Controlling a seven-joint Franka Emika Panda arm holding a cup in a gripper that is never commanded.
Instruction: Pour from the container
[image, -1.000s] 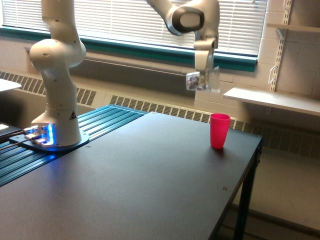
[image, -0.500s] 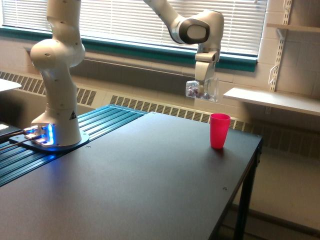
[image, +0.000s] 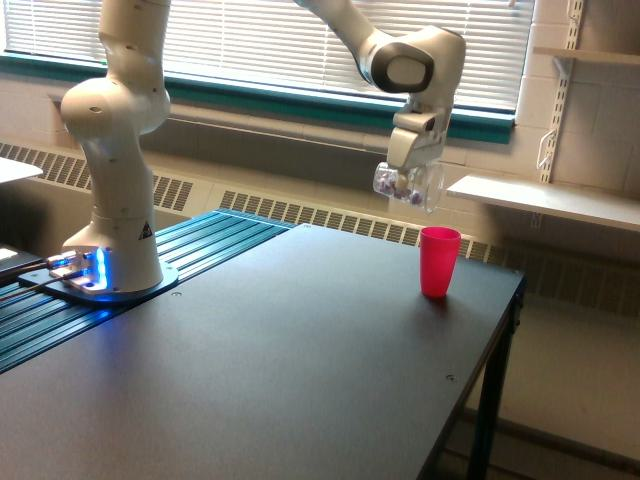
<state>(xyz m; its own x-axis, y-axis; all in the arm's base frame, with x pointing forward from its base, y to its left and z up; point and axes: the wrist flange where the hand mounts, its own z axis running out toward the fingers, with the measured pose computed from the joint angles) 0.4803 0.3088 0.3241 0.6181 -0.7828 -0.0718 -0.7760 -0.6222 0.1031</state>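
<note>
The gripper (image: 411, 178) is hanging in the air above the table (image: 300, 350), and it is closed tight around the clear cup (image: 410, 186). The clear cup is tipping over on its side, with its open end pointing toward the exterior view's right and a little down. Small dark purple bits are showing through it near the closed end. The clear cup is sitting up high, just above the pink cup (image: 439, 261) and a little to the exterior view's left of it. The pink cup is standing upright on the table near the far edge.
</note>
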